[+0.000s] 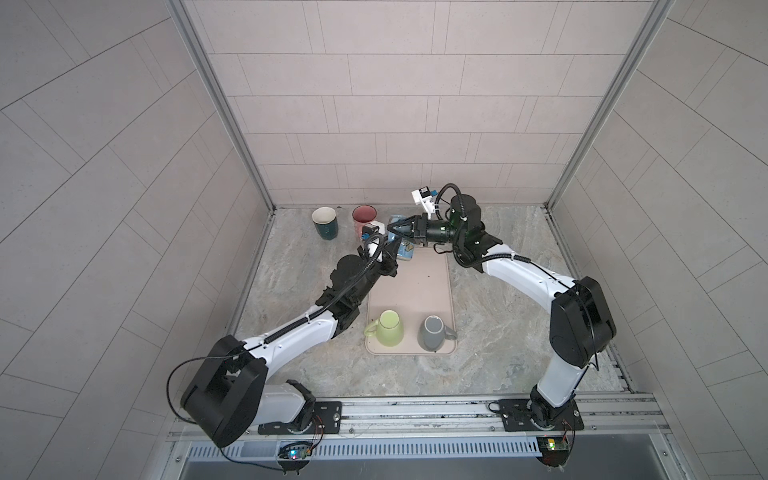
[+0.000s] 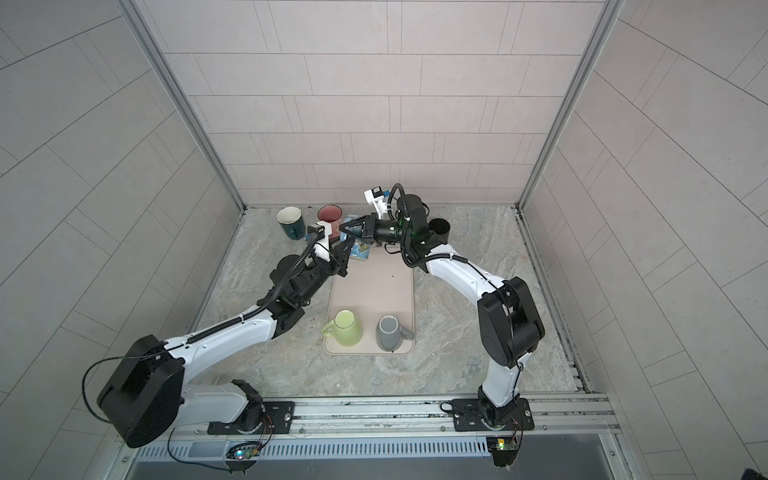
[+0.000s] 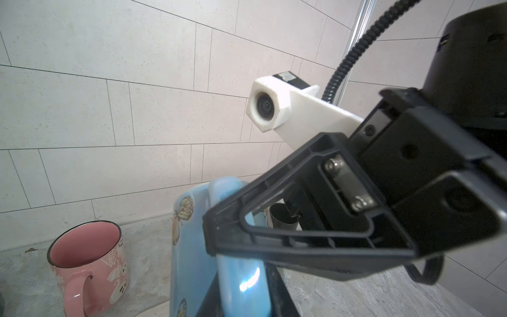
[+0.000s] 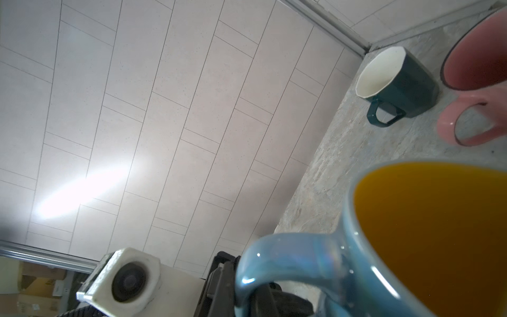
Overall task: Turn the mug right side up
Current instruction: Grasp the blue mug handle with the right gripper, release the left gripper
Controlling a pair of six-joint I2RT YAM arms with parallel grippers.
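Marbled grey tabletop (image 1: 498,332), tiled walls. Blue mug (image 1: 405,251), orange inside, upper centre of both top views, at far end of beige mat (image 1: 409,291), between both claws. Left gripper (image 1: 395,255) clamped on mug handle. Right gripper (image 1: 392,227) fingers on either side of mug's handle; rim contact: cannot tell.

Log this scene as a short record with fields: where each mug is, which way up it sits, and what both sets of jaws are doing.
mug being handled: blue mug, tilted at the far end of the mat
left gripper: jaws closed on the blue mug
right gripper: jaws on either side of the blue mug's handle; grip unclear
upright on table: pink mug, dark green mug
on mat, apparently inverted: light green mug, grey mug
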